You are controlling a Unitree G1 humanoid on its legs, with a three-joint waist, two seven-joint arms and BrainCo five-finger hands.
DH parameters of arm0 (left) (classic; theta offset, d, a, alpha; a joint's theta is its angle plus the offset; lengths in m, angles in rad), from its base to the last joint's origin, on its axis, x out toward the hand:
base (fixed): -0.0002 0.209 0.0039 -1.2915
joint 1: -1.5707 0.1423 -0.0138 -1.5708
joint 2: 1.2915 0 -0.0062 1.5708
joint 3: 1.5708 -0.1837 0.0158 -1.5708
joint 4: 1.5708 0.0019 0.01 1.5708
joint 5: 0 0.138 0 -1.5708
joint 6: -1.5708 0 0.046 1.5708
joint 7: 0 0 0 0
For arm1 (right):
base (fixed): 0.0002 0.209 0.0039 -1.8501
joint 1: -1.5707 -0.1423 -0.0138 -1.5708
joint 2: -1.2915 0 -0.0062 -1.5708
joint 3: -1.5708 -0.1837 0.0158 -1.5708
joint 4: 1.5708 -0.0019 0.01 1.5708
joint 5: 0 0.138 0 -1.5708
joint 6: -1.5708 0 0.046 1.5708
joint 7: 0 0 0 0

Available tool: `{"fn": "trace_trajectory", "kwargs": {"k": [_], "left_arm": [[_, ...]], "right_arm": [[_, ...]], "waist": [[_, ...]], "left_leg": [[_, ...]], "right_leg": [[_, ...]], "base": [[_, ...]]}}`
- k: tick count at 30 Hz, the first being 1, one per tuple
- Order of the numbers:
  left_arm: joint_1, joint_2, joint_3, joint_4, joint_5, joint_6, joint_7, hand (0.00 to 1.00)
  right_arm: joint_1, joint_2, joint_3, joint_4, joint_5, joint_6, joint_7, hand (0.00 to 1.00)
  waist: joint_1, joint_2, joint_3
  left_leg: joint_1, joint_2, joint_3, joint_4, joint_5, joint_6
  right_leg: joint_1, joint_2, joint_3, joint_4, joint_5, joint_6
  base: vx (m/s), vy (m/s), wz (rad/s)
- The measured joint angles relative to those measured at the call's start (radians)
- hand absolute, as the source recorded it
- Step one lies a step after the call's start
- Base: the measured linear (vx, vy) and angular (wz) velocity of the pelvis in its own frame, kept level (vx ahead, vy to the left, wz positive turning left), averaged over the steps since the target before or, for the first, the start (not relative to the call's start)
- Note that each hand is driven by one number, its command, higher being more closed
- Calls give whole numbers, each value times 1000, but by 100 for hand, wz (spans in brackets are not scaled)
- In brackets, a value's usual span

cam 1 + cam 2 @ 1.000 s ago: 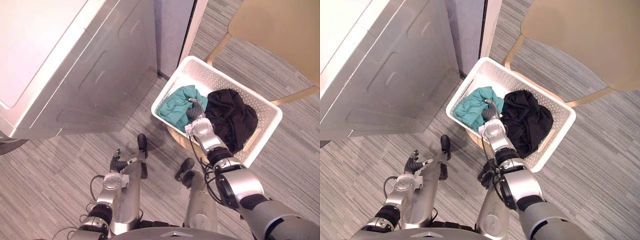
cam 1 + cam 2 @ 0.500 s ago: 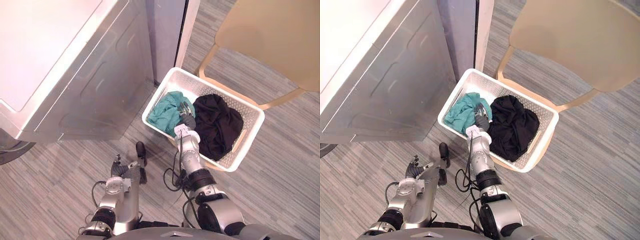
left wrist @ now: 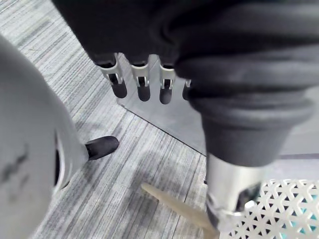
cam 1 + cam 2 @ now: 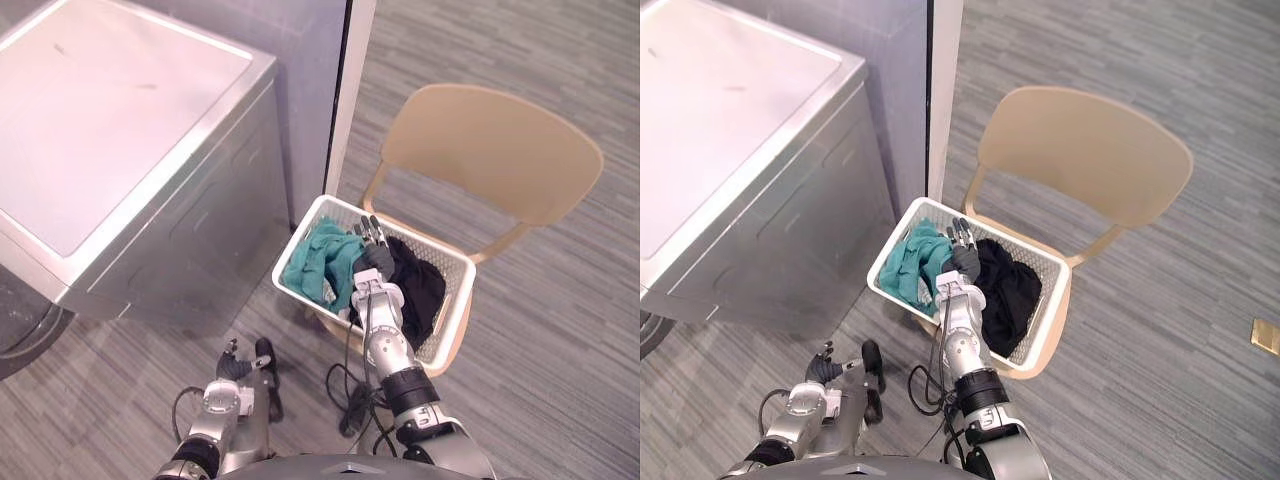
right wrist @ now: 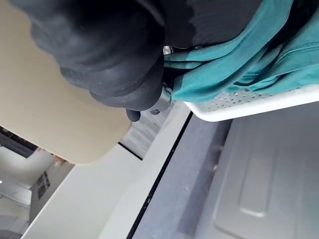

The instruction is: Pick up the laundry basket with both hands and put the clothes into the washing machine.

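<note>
The white laundry basket stands on the seat of the tan chair and just beside the back corner of the silver washing machine, which has a flat, closed top. 2 garments lie inside it: a teal garment bunched in the end nearer the machine and a black garment heaped in the other end. The 2 touch along the middle. The right hand reaches into the basket from the near side and sits over that meeting line. Its fingers are straight and slightly fanned, pointing toward the far rim rather than curled round any cloth. In the right wrist view the teal fabric runs right up against the hand's dark cover, with the basket's perforated rim just past it. The left hand hangs low near the grey striped floor, well apart from the basket. Its fingers hang in a loose, uncurled row and hold nothing. A white post rises between the machine and the chair, just behind the basket.
</note>
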Motion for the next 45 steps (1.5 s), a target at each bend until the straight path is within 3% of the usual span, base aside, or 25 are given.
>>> {"fn": "trace_trajectory", "kwargs": {"k": [7, 20, 30, 40, 45], "left_arm": [[49, 15, 9, 13, 29, 10, -14, 0], [101, 14, -31, -1, 59, 11, -37, 0], [120, 13, -36, 0, 60, 17, -45, 0], [116, 16, -72, -6, 58, 18, -54, 0], [115, 34, -117, -162, 36, 20, -47, 0]], "right_arm": [[36, -17, -26, -3, 8, 0, 28, 100], [50, -20, -91, -17, 19, -6, 24, 100], [23, -50, -175, -118, 51, -73, -19, 100], [-188, -122, -247, -166, 58, -132, -55, 100], [-314, -169, -273, -164, 58, -153, -93, 100]], "waist": [[-11, 6, -78], [-5, 42, -157], [-1, 65, -184], [14, 68, -204], [20, 67, -220]], "left_leg": [[84, -12, -10, -39, 8, 1], [147, 2, -8, -41, -8, -21], [173, 8, -11, -47, -20, -20], [179, 19, -8, -47, -16, -25], [178, 28, -6, -47, -15, -25]], "right_leg": [[101, 23, -5, -100, 27, 30], [168, 55, 34, -187, 81, 32], [197, 69, 58, -208, 94, 25], [208, 92, 75, -245, 127, 13], [208, 104, 82, -256, 131, 9]], "base": [[116, -34, -2], [5, 0, -10], [-60, 13, -2], [6, -10, -4], [31, -32, -5]]}}
